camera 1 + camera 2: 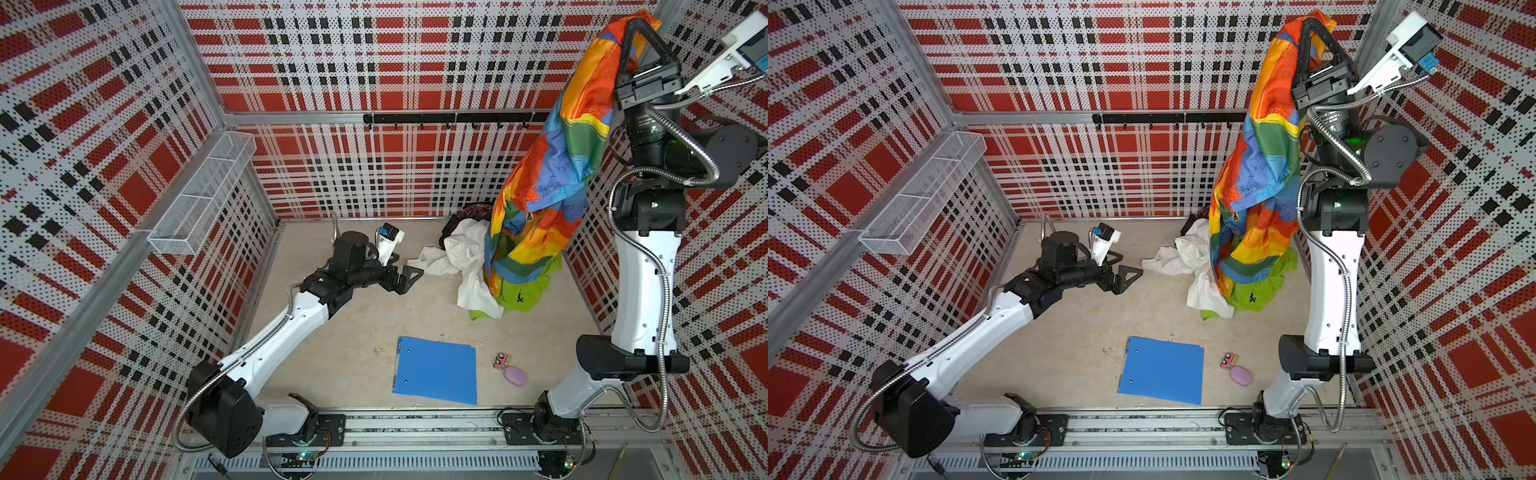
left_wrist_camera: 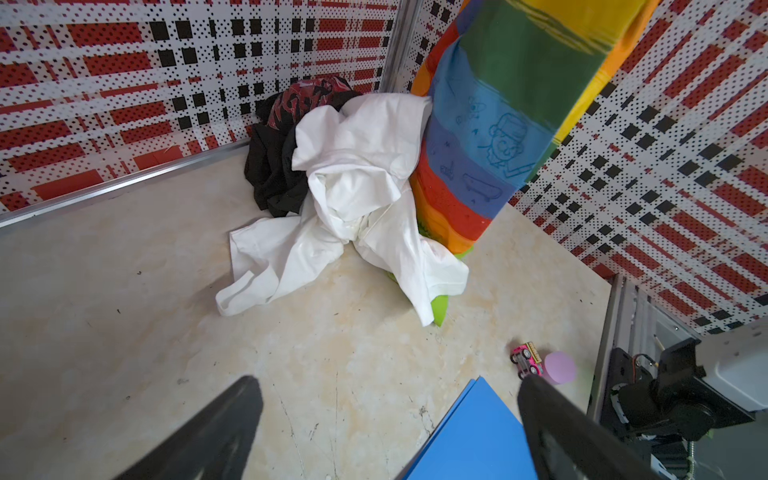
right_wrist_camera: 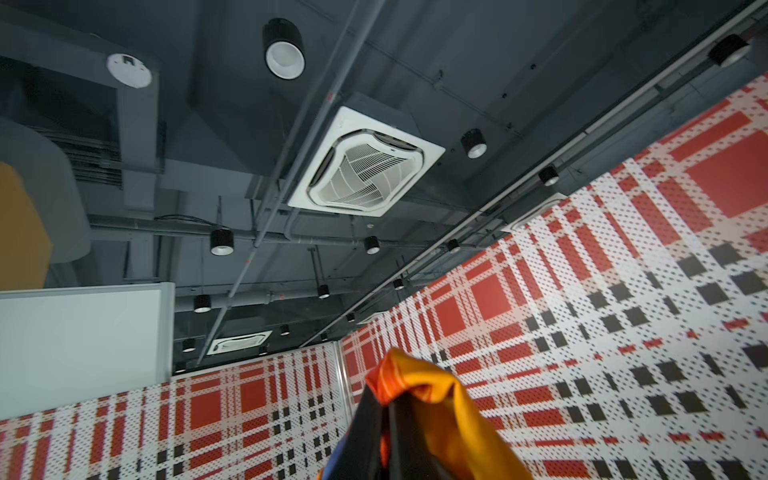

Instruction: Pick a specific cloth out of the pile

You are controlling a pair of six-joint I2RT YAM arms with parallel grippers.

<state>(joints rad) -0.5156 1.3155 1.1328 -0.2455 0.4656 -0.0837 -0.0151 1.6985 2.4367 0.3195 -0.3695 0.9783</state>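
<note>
Right gripper [image 1: 638,27], up high, is clamped on the top of the cloth [image 1: 540,187]. The cloth hangs vertical, its lower end at the pile [image 1: 465,253]. Left gripper [image 1: 409,280], wide open and empty, sits low, nearer that end.

On my feed the beige marbled tabletop [image 1: 353,332] carries the pile [image 1: 469,266] in its far right corner, a blue folder [image 1: 436,370] nearer the front, and a pink toy car [image 1: 501,360] just beside a lilac oval [image 1: 515,375].
</note>
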